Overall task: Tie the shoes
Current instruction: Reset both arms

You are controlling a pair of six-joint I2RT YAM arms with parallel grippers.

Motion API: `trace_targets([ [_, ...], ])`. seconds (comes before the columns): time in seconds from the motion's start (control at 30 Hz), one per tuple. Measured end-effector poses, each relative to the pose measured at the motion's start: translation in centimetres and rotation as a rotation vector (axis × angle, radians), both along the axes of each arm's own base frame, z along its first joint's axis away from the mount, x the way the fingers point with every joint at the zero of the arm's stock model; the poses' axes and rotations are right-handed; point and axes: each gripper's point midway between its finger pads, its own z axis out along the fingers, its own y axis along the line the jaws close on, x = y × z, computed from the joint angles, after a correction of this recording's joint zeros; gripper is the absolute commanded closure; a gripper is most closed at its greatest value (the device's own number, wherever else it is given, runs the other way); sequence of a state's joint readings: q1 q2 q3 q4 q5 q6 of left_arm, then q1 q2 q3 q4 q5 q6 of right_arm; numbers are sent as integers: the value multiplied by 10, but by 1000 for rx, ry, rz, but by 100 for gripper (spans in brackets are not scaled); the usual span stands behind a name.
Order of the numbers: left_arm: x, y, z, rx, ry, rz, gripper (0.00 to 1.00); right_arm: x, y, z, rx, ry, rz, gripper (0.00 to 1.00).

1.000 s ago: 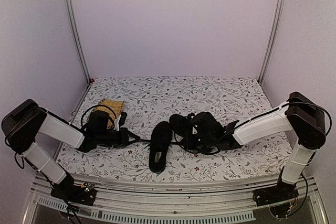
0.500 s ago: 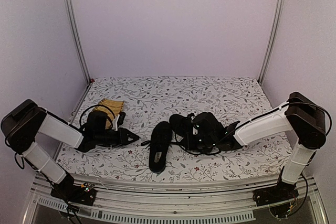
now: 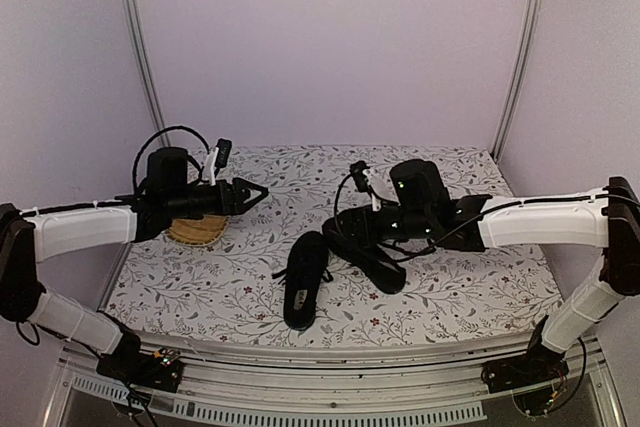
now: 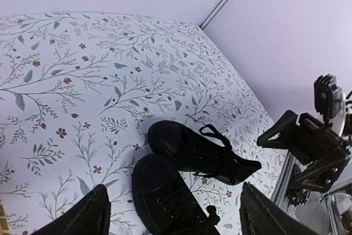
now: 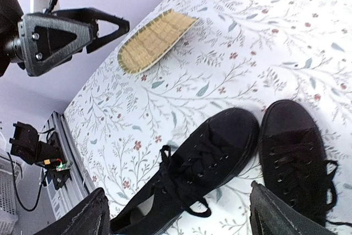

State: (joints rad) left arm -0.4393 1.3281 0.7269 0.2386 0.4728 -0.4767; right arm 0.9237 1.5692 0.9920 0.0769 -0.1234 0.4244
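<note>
Two black shoes lie side by side at mid-table: the left shoe [image 3: 303, 282] [image 4: 170, 196] [image 5: 203, 158] shows its pale insole and a looped lace over its tongue, and the right shoe [image 3: 385, 269] [image 4: 192, 149] [image 5: 297, 152] also carries a lace loop. My left gripper [image 3: 250, 193] [image 4: 173, 213] [image 5: 118, 26] hangs open above the table's left side, well clear of the shoes. The right gripper [image 3: 352, 225] [image 5: 176, 213] [image 4: 308, 141] hovers open just above the shoes, with nothing between its fingers.
A yellow woven mat [image 3: 197, 232] [image 5: 154, 39] lies on the floral table cover [image 3: 450, 292] under the left arm. Aluminium posts [image 3: 140, 47] and pale walls enclose the back and sides.
Both grippers have opened and let go of the laces. The left arm has risen and swung back over the mat; the right gripper has lifted up off the shoes.
</note>
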Motion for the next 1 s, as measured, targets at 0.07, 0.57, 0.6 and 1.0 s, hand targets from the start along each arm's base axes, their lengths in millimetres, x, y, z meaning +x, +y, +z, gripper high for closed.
trace_targets([
  [0.07, 13, 7, -3, 20, 10, 22, 19, 19, -16, 8, 8, -11, -43, 9],
  [0.57, 35, 251, -16, 28, -36, 688, 18, 112, -313, -20, -63, -14, -729, 2],
  [0.6, 29, 262, -14, 47, -61, 732, 18, 108, -327, -18, -65, -36, -760, 2],
  [1.0, -10, 304, -49, 250, -254, 962, 13, 64, -397, -34, -194, -336, -984, 1],
])
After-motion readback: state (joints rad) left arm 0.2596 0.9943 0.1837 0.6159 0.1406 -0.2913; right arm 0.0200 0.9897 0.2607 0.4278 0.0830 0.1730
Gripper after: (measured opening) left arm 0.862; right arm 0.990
